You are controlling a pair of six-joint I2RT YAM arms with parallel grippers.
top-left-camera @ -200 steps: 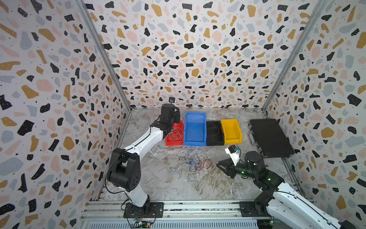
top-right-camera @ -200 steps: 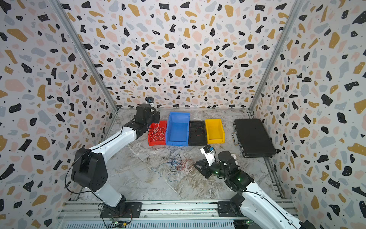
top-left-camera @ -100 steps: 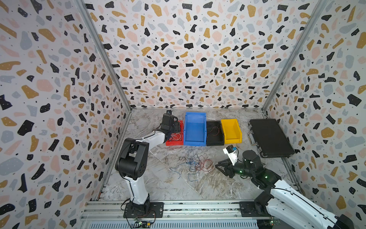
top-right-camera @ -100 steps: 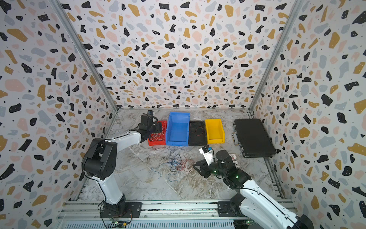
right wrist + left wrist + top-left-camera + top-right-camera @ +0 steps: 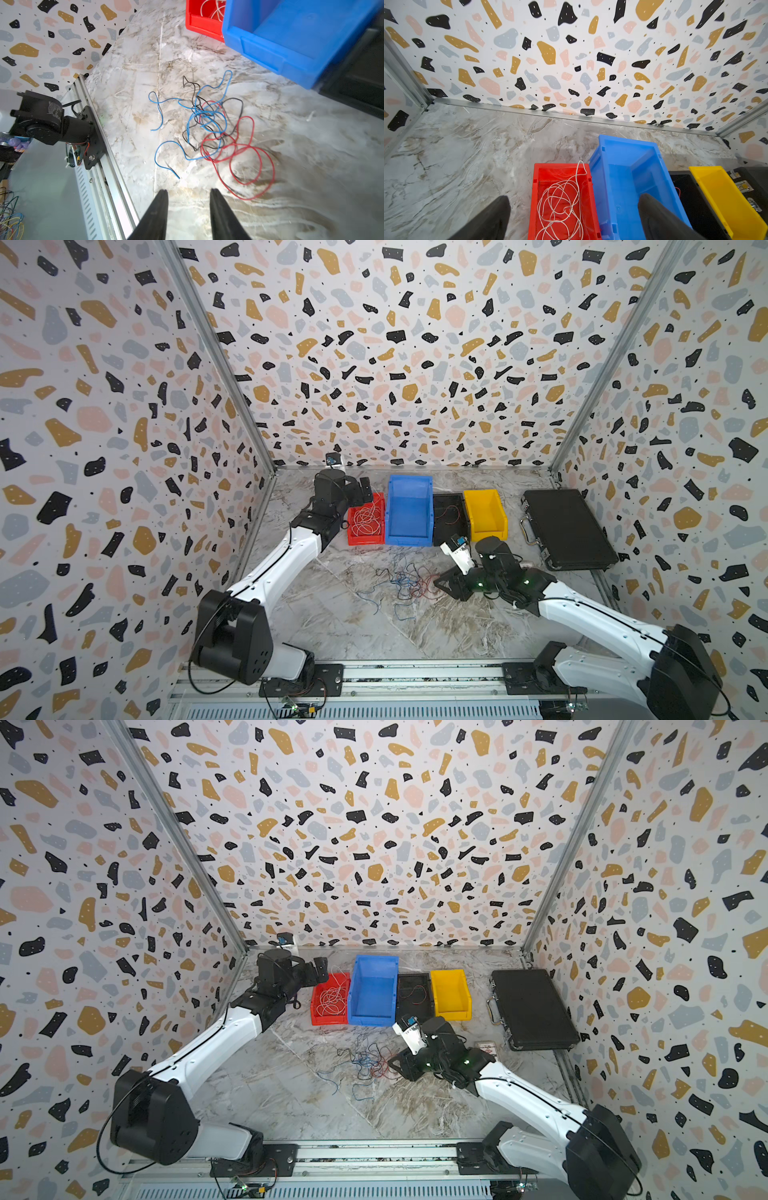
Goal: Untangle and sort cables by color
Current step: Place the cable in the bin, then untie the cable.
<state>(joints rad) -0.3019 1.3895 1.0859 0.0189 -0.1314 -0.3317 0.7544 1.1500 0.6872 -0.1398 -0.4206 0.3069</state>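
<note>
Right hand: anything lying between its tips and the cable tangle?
No. The right wrist view shows only bare marble table between the open right hand and the tangle of cables.

Four bins stand side by side at the back of the marble table (image 5: 332, 626): red bin (image 5: 365, 540), blue bin (image 5: 409, 537), black bin (image 5: 449, 496), yellow bin (image 5: 490, 531). A shut black case (image 5: 567, 529) with a handle lies past the yellow one, with a small card (image 5: 485, 1047) near its front corner. Speckled walls (image 5: 395, 344) all round, metal rail (image 5: 415, 672) up front.
</note>
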